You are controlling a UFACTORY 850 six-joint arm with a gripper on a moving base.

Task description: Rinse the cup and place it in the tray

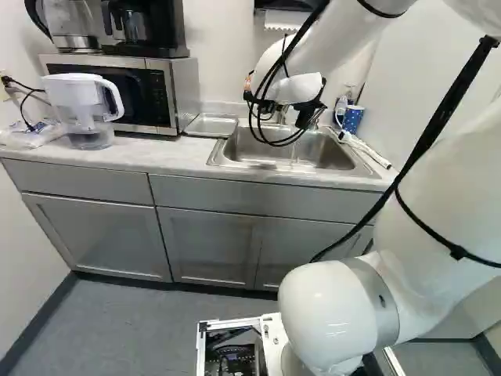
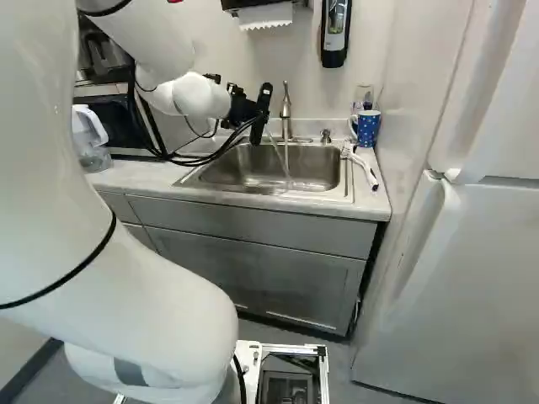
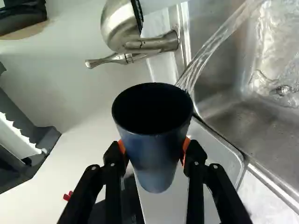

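The dark blue cup (image 3: 152,140) is held between the clamped jaws, by the tap (image 3: 119,28) and near the sink (image 3: 224,102). A slanting stream of water (image 3: 210,49) is seen to meet its rim; whether water is entering or being thrown off cannot be told. Rinsing is judged to be in hand. Next, the cup should be kept in the flow, then drained and carried to the metal tray (image 1: 210,125).

The grip and the dark inside of the cup are shown only in the wrist view. The tray's place between microwave (image 1: 129,94) and sink is given by the left base view; the spotted mug (image 2: 367,128) on the counter (image 2: 366,198) is missed by the wrist view.
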